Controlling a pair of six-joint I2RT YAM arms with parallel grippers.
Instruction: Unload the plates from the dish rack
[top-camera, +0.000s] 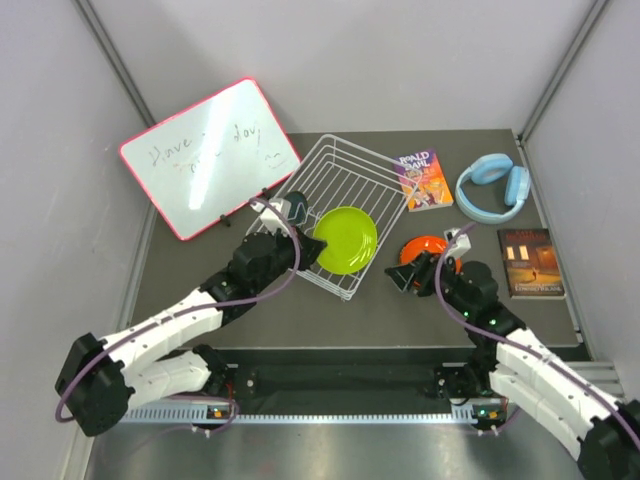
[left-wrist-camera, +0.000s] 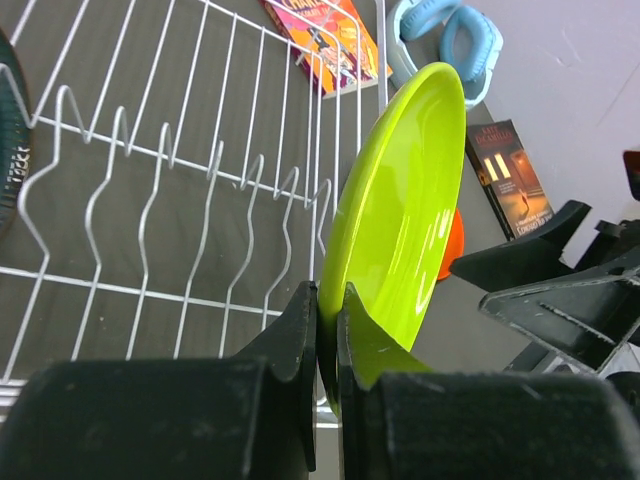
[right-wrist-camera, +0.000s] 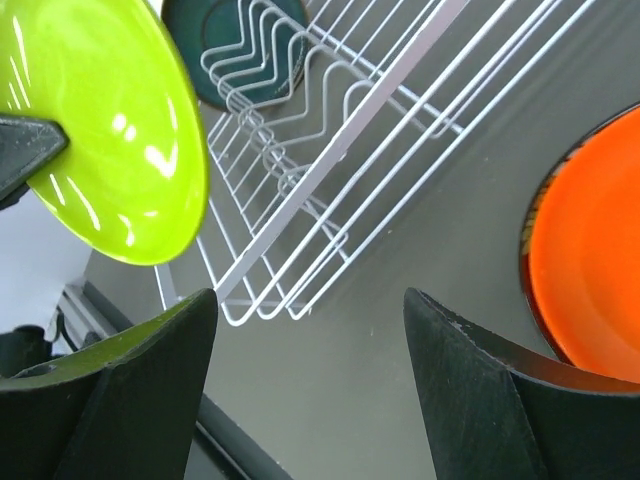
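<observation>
My left gripper (left-wrist-camera: 328, 290) is shut on the rim of a lime green plate (left-wrist-camera: 405, 220), which is held roughly flat, face up, over the near right corner of the white wire dish rack (left-wrist-camera: 150, 180). From above, the green plate (top-camera: 345, 240) appears just inside the rack's (top-camera: 345, 170) front edge, with the left gripper (top-camera: 306, 246) at its left. A dark teal plate (top-camera: 295, 208) stands in the rack's left end. An orange plate (top-camera: 425, 247) lies on the table right of the rack. My right gripper (right-wrist-camera: 310, 295) is open and empty, low over the table just left of the orange plate (right-wrist-camera: 590, 270).
A pink-framed whiteboard (top-camera: 210, 155) leans at the back left. A colourful book (top-camera: 424, 180), blue headphones (top-camera: 493, 185) and a dark book (top-camera: 530, 262) lie to the right of the rack. Grey walls close in both sides.
</observation>
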